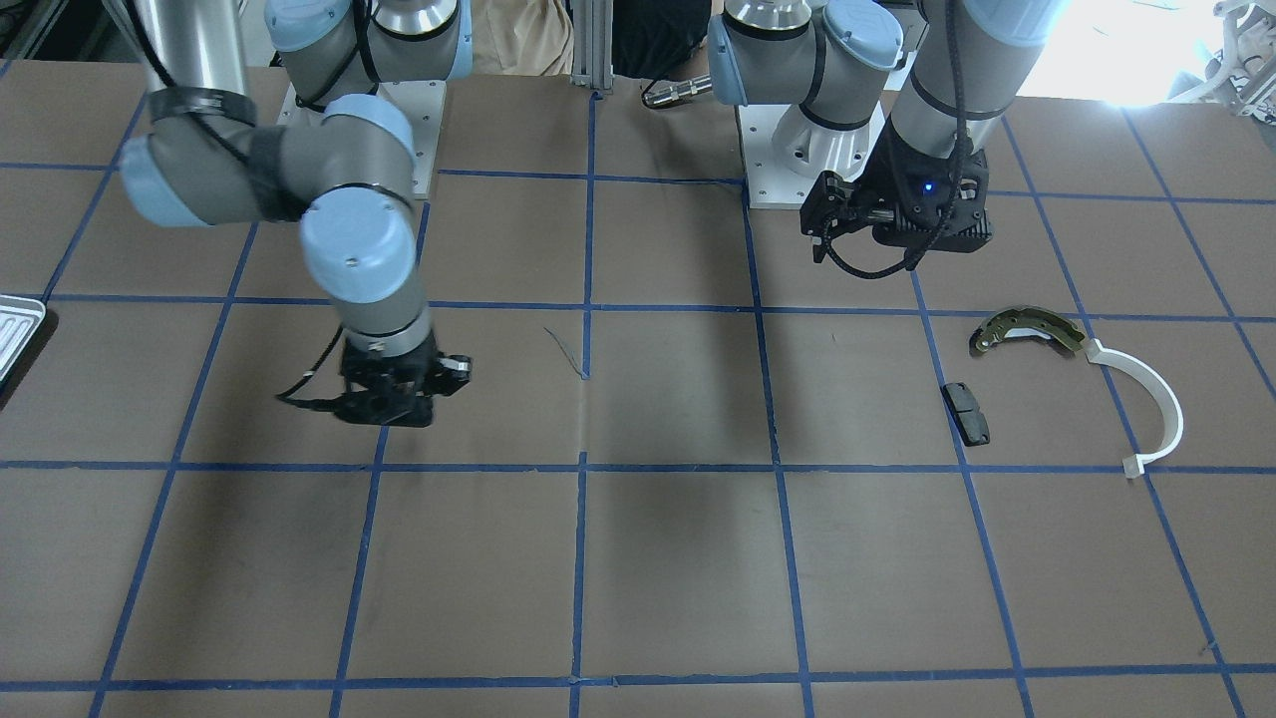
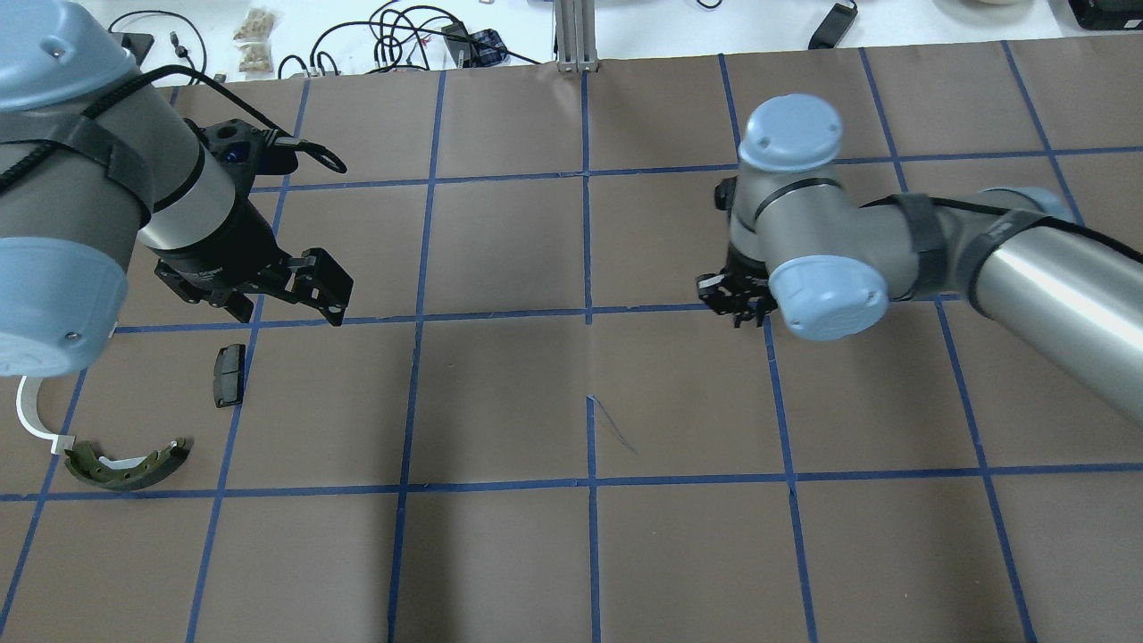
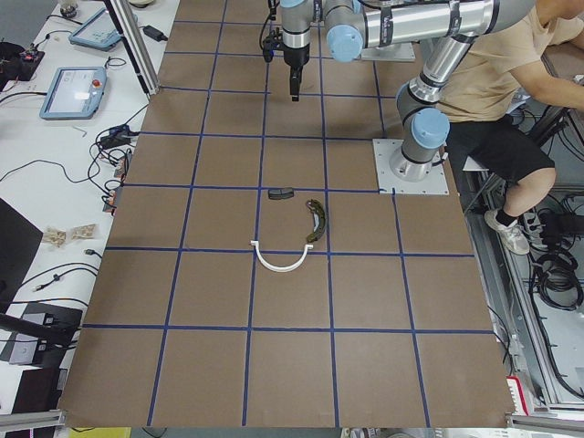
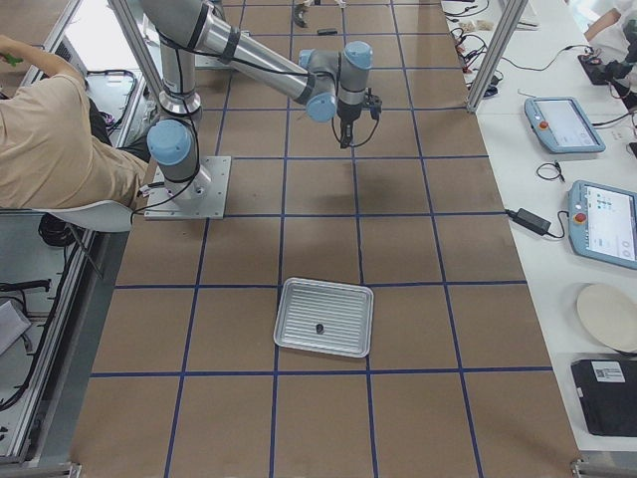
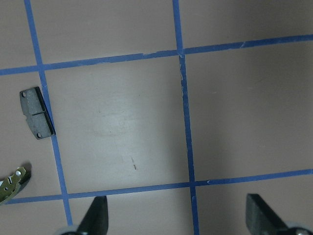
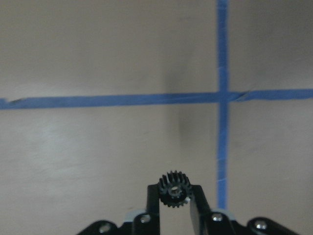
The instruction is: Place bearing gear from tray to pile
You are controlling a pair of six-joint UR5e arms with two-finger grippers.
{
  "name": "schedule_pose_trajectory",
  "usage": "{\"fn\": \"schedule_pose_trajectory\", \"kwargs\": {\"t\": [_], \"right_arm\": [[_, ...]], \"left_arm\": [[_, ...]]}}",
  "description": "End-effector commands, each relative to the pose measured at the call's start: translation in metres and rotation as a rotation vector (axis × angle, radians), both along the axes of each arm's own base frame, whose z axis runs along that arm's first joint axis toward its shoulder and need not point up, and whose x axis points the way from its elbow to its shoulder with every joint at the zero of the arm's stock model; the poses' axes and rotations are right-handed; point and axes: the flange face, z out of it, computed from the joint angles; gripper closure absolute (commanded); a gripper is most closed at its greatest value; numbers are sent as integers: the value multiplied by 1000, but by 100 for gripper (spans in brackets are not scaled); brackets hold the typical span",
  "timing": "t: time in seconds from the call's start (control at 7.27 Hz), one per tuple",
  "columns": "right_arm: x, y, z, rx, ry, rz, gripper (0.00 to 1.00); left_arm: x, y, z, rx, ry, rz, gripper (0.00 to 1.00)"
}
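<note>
My right gripper point(image 6: 173, 197) is shut on a small black toothed bearing gear point(image 6: 173, 188) and holds it above the brown table; it also shows in the overhead view point(image 2: 737, 304) and the front view point(image 1: 391, 399). The silver ribbed tray point(image 4: 299, 299) lies far off by the table's right end, with a small dark part point(image 4: 318, 328) in it. The pile lies on my left: olive brake shoe point(image 1: 1027, 332), white arc point(image 1: 1156, 399), dark pad point(image 1: 967, 412). My left gripper point(image 5: 178, 220) is open and empty, hovering beside the pad point(image 5: 35, 120).
Blue tape lines grid the brown table point(image 2: 589, 402). The tray's corner shows at the front view's left edge point(image 1: 15, 329). A seated person point(image 3: 493, 82) is behind the arm bases. Cables and tablets lie beyond the table's far edge.
</note>
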Motion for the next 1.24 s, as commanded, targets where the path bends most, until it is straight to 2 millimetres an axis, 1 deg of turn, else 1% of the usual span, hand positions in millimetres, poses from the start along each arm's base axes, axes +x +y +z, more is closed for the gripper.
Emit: {"fn": "schedule_pose_trajectory", "kwargs": {"t": [0.0,0.14,0.28,0.41,0.55,0.69,0.83,0.96,1.1], "right_arm": [[114,42,-25,-33,-117,-62,100],[134,50,-46,-29,-113,-106,100],[144,59,-54,-18,-108,-107,100],[146,58,-52,-27,-114,-93,53],[144,55,-49,-34,-121,-80,1],[123,34,-39,-64,-117,9,0],[79,8,-27,-72,-115,55,0],[19,-11,-10,-40,-95,69,0],[-48,-30,12,-42,-85,89,0]], "left_arm": [[1,0,-2,10,-8,-1,0],[1,-1,-8,22,-7,-2,0],[1,-2,-13,25,-4,-2,0],[2,-8,-18,1,-6,10,0],[2,-8,-26,5,-10,52,0],[0,-7,-37,19,-5,99,0],[-3,-14,-39,-5,3,99,0],[-15,-14,-45,2,6,92,0],[-47,-5,-59,31,1,28,0]]}}
